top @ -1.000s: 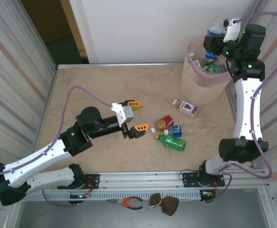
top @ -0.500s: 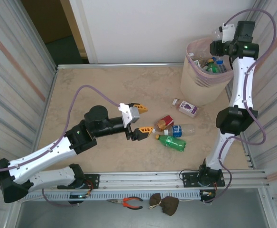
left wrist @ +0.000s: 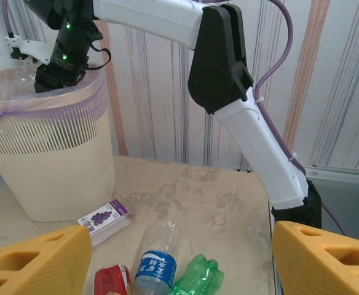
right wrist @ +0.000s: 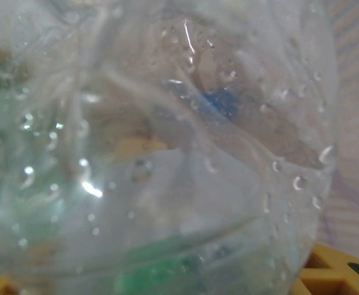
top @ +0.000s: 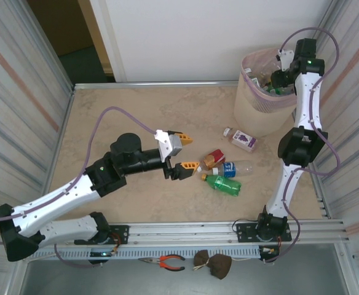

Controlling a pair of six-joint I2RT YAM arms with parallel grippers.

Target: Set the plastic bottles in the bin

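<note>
Four plastic bottles lie loose mid-table: a red-labelled one (top: 213, 158), a clear one with a blue label (top: 235, 167), a green one (top: 224, 184) and a purple-labelled one (top: 244, 139). My left gripper (top: 184, 153) is open just left of them, its orange fingers apart; in the left wrist view the blue-labelled bottle (left wrist: 158, 258) and the green bottle (left wrist: 195, 279) lie ahead of the left gripper (left wrist: 179, 270). The beige bin (top: 256, 107) with its pink liner stands at the back right and holds several bottles. My right gripper (top: 278, 77) is at the bin's mouth, shut on a clear wet bottle (right wrist: 167, 141).
The bin (left wrist: 50, 153) is close to the right wall, and the right arm (left wrist: 228, 67) rises beside it. Corrugated walls close in both sides of the table. Pliers (top: 167, 263) and a brown lump (top: 213, 265) lie on the front ledge below the rail.
The right arm has folded upright and brought its clear bottle from above the bin's rim down to the bin's mouth. My left gripper has crept right, closer to the loose bottles.
</note>
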